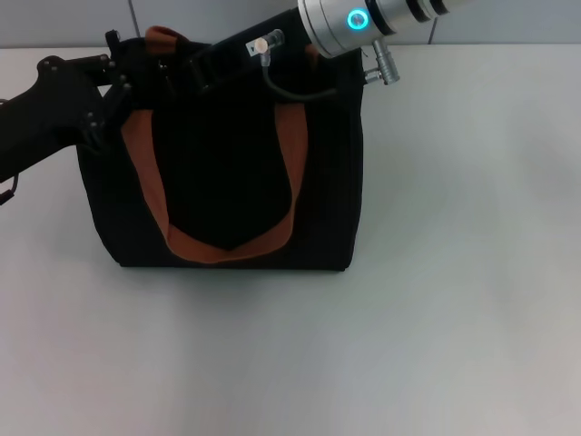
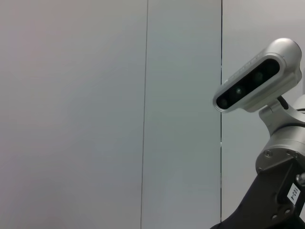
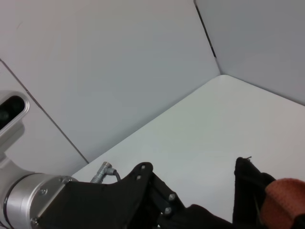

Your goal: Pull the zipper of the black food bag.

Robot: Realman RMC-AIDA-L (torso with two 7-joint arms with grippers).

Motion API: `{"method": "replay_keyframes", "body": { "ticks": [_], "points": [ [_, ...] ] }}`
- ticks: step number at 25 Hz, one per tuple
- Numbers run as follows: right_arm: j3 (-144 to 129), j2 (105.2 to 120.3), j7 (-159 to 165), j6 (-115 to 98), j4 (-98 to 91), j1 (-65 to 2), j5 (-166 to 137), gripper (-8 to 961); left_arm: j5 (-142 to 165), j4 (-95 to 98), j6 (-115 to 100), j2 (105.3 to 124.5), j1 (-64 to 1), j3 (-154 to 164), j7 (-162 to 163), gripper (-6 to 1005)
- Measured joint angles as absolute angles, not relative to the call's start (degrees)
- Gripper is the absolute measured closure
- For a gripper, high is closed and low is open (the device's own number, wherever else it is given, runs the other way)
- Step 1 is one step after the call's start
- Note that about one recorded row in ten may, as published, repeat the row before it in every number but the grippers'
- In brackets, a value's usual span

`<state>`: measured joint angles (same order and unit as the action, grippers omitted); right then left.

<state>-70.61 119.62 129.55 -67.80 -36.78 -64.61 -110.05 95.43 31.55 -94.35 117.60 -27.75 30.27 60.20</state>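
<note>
The black food bag (image 1: 227,182) stands upright at the back left of the white table, with orange-brown straps (image 1: 227,247) hanging down its front. My left gripper (image 1: 123,86) is at the bag's top left corner, against the fabric. My right gripper (image 1: 195,71) reaches in from the upper right and rests on the bag's top edge near the left strap. The zipper pull is hidden behind the grippers. The right wrist view shows a bag corner (image 3: 248,191) and a bit of strap (image 3: 286,195).
The white table (image 1: 454,272) stretches out to the right of and in front of the bag. A grey panelled wall stands behind. The left wrist view shows the right arm's wrist camera (image 2: 259,78). The right wrist view shows the left arm's silver wrist (image 3: 33,200).
</note>
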Motion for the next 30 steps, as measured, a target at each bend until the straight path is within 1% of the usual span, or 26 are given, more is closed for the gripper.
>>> {"method": "replay_keyframes", "body": {
  "ticks": [5, 10, 19, 23, 30],
  "points": [
    [-70.8, 119.66, 127.86, -67.73, -36.81, -64.74, -110.07, 816, 95.33, 31.55, -94.24, 117.7, -27.69, 30.18, 60.16, 972],
    [-70.8, 119.69, 126.94, -67.76, -37.01, -64.49, -110.11, 951, 95.31, 31.45, -94.22, 117.61, -27.63, 30.14, 60.15, 971],
    [-70.72, 119.67, 127.28, -67.61, -38.01, -62.81, -110.4, 953, 95.3, 31.37, -94.0, 117.47, -27.42, 29.83, 60.15, 971],
    [-70.3, 119.35, 129.62, -67.64, -42.44, -58.28, -110.58, 954, 95.3, 31.37, -93.85, 117.43, -27.31, 29.28, 60.17, 971],
    [-70.25, 119.21, 135.55, -68.29, -52.87, -48.88, -114.08, 955, 95.33, 31.37, -93.74, 117.35, -27.24, 28.62, 60.2, 971]
  ]
}}
